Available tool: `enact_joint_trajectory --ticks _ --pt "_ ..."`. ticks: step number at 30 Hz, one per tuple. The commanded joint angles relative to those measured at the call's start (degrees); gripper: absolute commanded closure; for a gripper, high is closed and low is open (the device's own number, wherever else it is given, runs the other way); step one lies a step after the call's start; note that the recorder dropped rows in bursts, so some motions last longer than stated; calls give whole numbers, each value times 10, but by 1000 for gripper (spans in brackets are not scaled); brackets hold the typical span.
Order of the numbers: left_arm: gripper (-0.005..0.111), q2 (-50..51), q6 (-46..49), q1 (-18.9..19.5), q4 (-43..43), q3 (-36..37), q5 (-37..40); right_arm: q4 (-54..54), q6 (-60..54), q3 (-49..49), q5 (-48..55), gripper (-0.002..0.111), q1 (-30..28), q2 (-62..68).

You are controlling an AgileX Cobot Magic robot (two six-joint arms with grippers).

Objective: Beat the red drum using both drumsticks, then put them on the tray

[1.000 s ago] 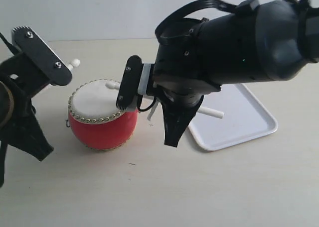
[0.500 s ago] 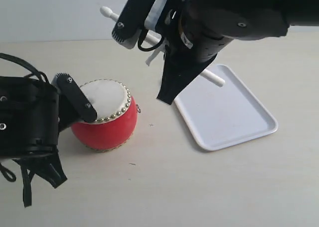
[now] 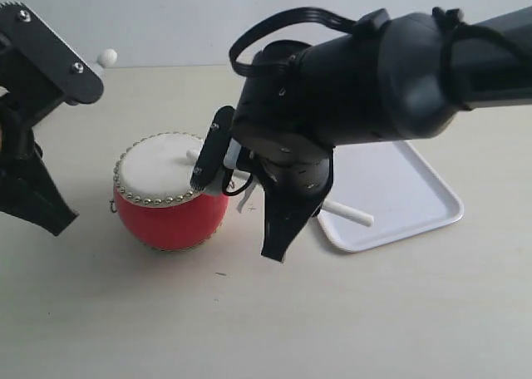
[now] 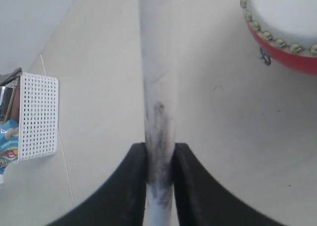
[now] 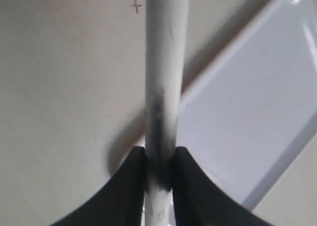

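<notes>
Prob. robotics lab — bare beige tabletop (image 3: 374,312), blank white wall (image 3: 166,22), black robot arm (image 3: 374,71), perforated basket (image 4: 37,117)

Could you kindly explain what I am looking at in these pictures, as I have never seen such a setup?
This is a robot with two black arms, each ending in a clamp called a gripper. The wide picture comes from a camera off the arms; the other two come from cameras on the wrists, looking along the grippers. On the pale table are a red drum and a white tray; the left wrist picture also shows a white basket. The left gripper is shut on one drumstick, held up away from the drum. The right gripper is shut on the other drumstick, whose tip is over the drum's top.
</notes>
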Motion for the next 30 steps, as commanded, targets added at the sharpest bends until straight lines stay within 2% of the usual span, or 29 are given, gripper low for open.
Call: enact_joint_trajectory --ticks 1,3,8,13,18,23,30 --pt "107 -21 19 -1 -27 -2 8 -2 -3 -13 13 108 1 6" --pt "107 -12 26 -1 -41 -1 -12 -2 -3 -31 36 108 1 -4" --pt "107 83 28 -1 -41 51 -136 -2 24 -55 36 108 1 -96" --pt "107 173 73 0 -36 51 -113 0 54 -59 30 108 1 -160" --pt "107 182 53 19 -36 51 -89 27 50 -58 35 108 1 -156" --pt "107 149 27 43 -33 51 -62 42 47 -58 38 108 1 -115" --pt "107 52 -5 45 -6 51 -44 89 -7 -58 39 108 1 -19"
